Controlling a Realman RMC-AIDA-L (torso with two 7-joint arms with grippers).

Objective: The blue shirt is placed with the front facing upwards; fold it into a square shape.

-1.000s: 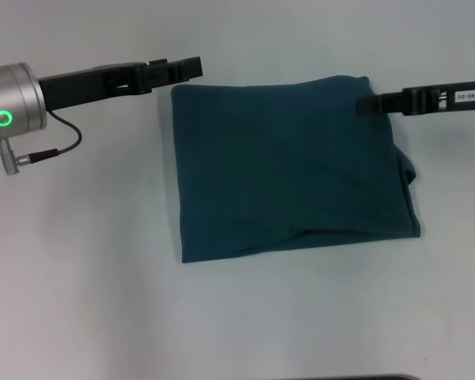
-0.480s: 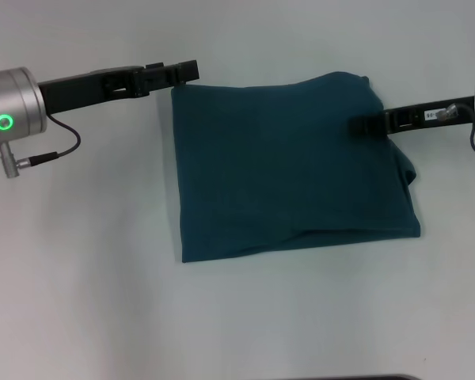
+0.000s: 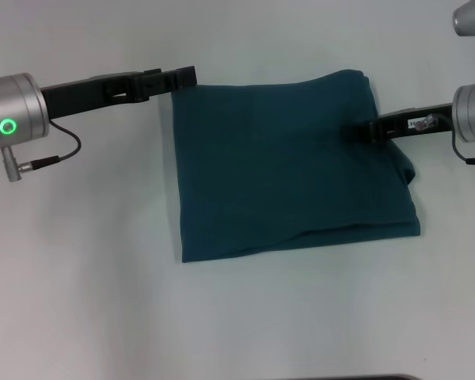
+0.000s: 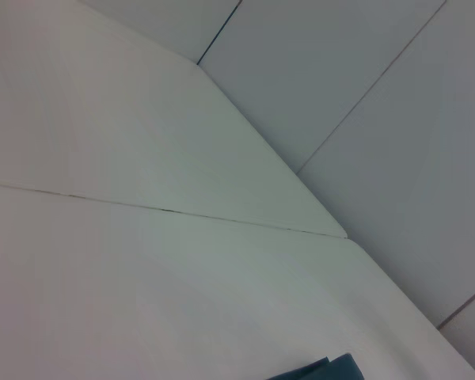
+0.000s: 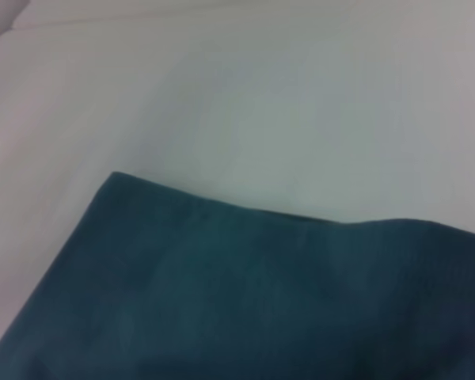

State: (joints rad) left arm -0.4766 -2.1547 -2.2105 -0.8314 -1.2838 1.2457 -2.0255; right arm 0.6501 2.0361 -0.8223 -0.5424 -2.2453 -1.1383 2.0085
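The blue shirt (image 3: 293, 166) lies folded into a rough square in the middle of the white table, plain teal side up, with no lettering showing. Its right edge is bunched and uneven. My left gripper (image 3: 186, 76) hovers just beyond the shirt's far left corner. My right gripper (image 3: 364, 129) reaches in from the right and sits over the shirt's right edge, near the far right corner. The left wrist view catches only a small corner of the shirt (image 4: 324, 370). In the right wrist view the shirt (image 5: 245, 293) fills the lower part of the picture.
The white table (image 3: 87, 261) spreads on all sides of the shirt. A cable (image 3: 51, 154) hangs from the left wrist. Pale wall panels (image 4: 364, 95) rise behind the table's far edge.
My right arm has swung so that its wrist now shows at the right edge, and its gripper has dropped nearer along the shirt's right edge. The left gripper has barely shifted.
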